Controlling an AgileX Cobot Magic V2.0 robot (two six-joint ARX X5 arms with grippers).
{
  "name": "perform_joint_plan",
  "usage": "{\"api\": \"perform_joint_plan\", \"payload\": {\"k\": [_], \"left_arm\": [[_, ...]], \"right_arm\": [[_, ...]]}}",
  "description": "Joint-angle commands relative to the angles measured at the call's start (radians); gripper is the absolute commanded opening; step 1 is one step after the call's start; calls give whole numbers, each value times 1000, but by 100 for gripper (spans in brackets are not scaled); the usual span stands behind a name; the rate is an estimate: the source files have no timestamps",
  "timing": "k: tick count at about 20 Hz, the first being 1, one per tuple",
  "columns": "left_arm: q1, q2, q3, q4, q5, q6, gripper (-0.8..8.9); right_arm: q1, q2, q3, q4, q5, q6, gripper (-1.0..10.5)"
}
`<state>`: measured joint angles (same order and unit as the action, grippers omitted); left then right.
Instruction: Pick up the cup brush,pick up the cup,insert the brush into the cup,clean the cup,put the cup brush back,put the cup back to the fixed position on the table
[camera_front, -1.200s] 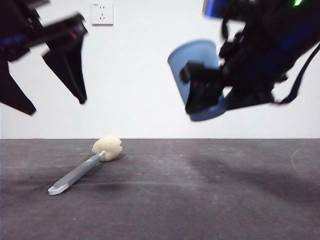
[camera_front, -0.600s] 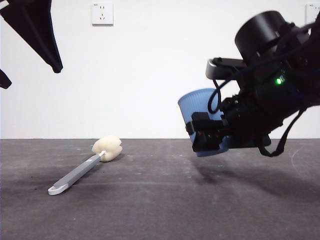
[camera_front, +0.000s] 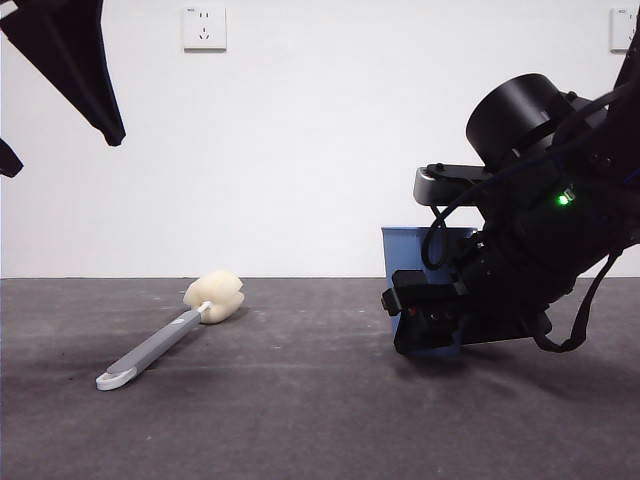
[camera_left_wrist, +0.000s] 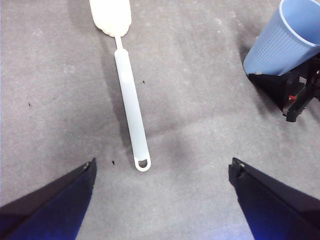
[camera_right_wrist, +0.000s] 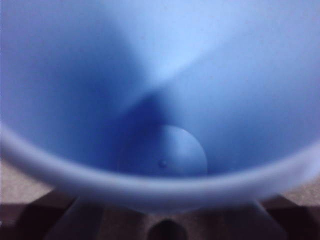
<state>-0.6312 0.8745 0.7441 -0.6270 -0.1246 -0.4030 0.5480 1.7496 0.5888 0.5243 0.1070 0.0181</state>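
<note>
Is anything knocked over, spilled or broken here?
Nothing stands out. The cup stands upright on the table, with the right claw around it, and looks empty inside. The cup brush lies flat and whole on the table, apart from the cup. The left claw hangs open above it.

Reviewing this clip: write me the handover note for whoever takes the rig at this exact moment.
Right end effector: shut on the cup, low at the table; the cup looks upright, whether its base touches cannot be told.
Left end effector: open, holding nothing, raised above the cup brush.
Cup brush: lying flat on the table, apart from the cup, nothing gripping it.
Done: brush appears put back.
Left: likely only to settle the cup at its spot, release it and withdraw the right arm.
</note>
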Motion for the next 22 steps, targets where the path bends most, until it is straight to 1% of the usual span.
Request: {"api": "perform_joint_plan", "payload": {"k": [1,5,7,10,12,14,16,18,19,20,21,22], "left_arm": [[-3,-1,-8,5,-5,12,445],[-3,-1,-8,5,-6,12,444],[-3,-1,-8,5,-6,12,444],[-3,-1,-8,5,-5,12,444],[-3,-1,-8,5,-5,13,444],[-3,-1,-8,4,-6,13,444],[-3,-1,-8,4,-5,13,444],[-3,-1,-8,2,-5,14,444],[-3,-1,-8,-8,-2,15,443],[-3,-1,-8,-23,1,15,439],[-3,-1,-8,-47,4,18,439],[-3,-1,-8,-66,8,38,439]], "right_arm": [[2,14,-24,-80,-4,16,323],[4,-54,-24,-121,-4,16,331],[3,-110,-24,-157,-4,16,451],[3,-184,-24,-196,-5,15,572],[3,-217,-24,-228,-23,16,577],[3,-248,-24,-297,-30,19,576],[3,-290,-24,-393,-30,20,576],[3,-362,-24,-513,-31,35,575],[4,-418,-24,-598,-31,47,569],[5,-472,-24,-677,-58,65,567],[5,-541,-23,-777,-127,87,566],[5,-600,-23,-854,-186,92,563]]}}
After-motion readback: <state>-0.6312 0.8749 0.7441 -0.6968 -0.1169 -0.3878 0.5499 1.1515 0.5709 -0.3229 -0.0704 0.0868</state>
